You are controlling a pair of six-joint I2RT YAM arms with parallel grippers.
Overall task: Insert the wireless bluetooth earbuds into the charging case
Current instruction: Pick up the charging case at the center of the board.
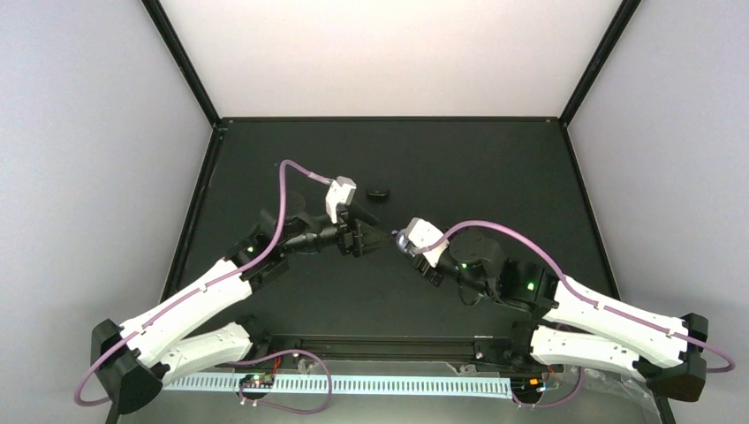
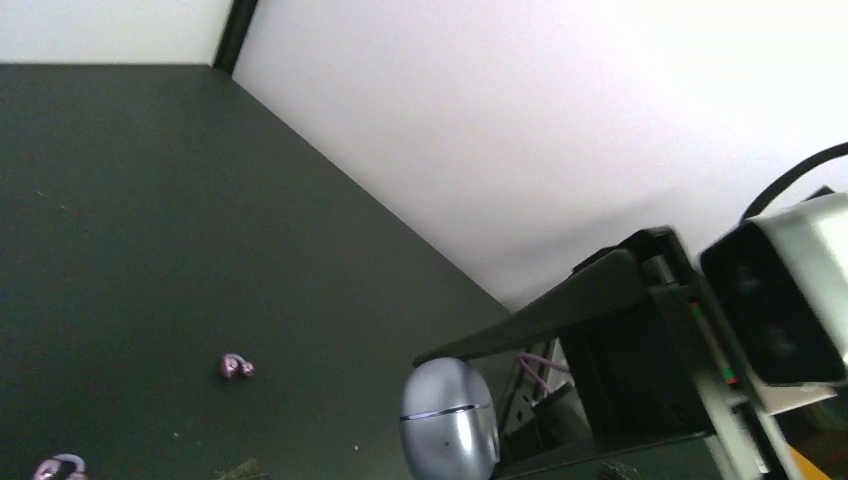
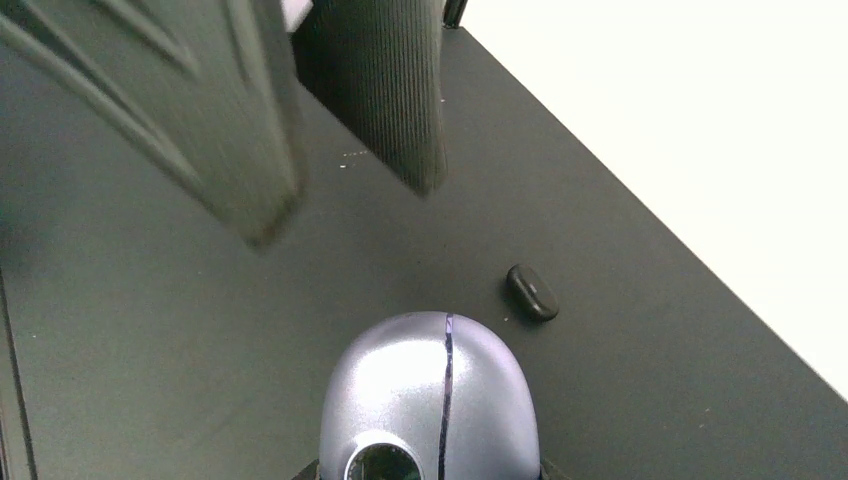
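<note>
Closed charging case [image 3: 430,400] gripped in right claw [image 1: 404,240], left claw [image 1: 378,237] spread wide facing it, black oval piece [image 3: 531,292] beyond.

Nothing can be read here: no text, label, brand or number shows on the case [image 3: 430,400] or on the counter [image 1: 459,159].

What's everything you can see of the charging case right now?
The charging case is a small, glossy, pale lavender-blue rounded oval, plastic by its look. It is closed: a thin dark seam runs along its middle, and no inner wells show. The right end effector grips it from both sides at one end, apparently lifted above the dark table. Nothing else touches it.
</note>
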